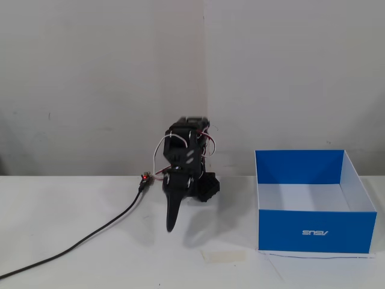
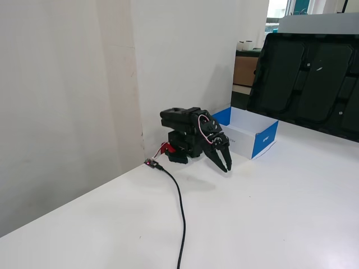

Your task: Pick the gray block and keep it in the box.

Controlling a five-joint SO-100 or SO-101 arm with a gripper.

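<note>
The black arm is folded low against the wall, with my gripper [image 1: 172, 224] pointing down at the white table, its tips just above the surface. In a fixed view from the side the gripper [image 2: 226, 166] looks shut and holds nothing. The box [image 1: 316, 232], blue outside with a white logo and blue and white inside, stands on the table to the right of the arm. In a fixed view from the side the box [image 2: 255, 137] sits just behind the gripper. What shows of its inside looks empty. The gray block shows in neither view.
A black cable [image 1: 90, 235] runs from the arm's base to the table's front left and also shows in a fixed view from the side [image 2: 180, 207]. A small piece of pale tape [image 1: 222, 256] lies on the table before the box. A large black panel [image 2: 308, 73] leans at the far right.
</note>
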